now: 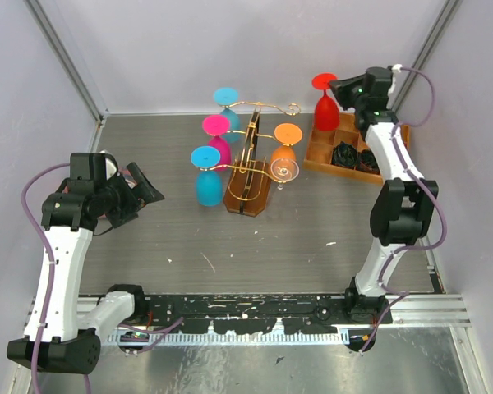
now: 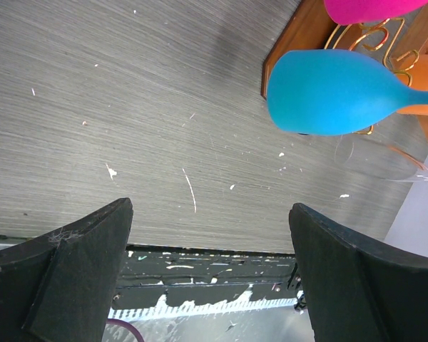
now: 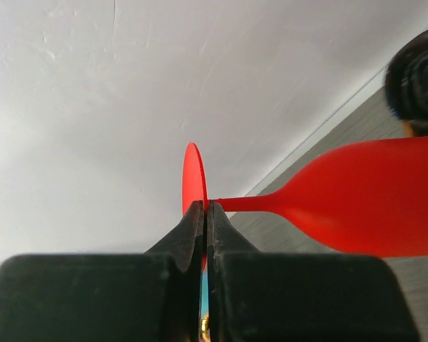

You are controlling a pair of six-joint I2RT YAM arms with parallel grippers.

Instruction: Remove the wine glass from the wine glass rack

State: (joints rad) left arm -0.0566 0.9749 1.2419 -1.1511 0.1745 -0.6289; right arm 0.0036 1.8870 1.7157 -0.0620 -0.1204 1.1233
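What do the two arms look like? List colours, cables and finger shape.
Both the left arm and right arm have white links, black joints and a loose purple cable. The left end effector and right end effector each have two broad matte black fingers tapering to the tip.

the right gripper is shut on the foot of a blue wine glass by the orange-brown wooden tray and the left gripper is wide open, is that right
Only the colour is wrong: the wine glass in the shut right gripper is red, not blue, as the right wrist view shows. The rest holds: gripped at the foot, by the orange-brown wooden tray, left gripper wide open.
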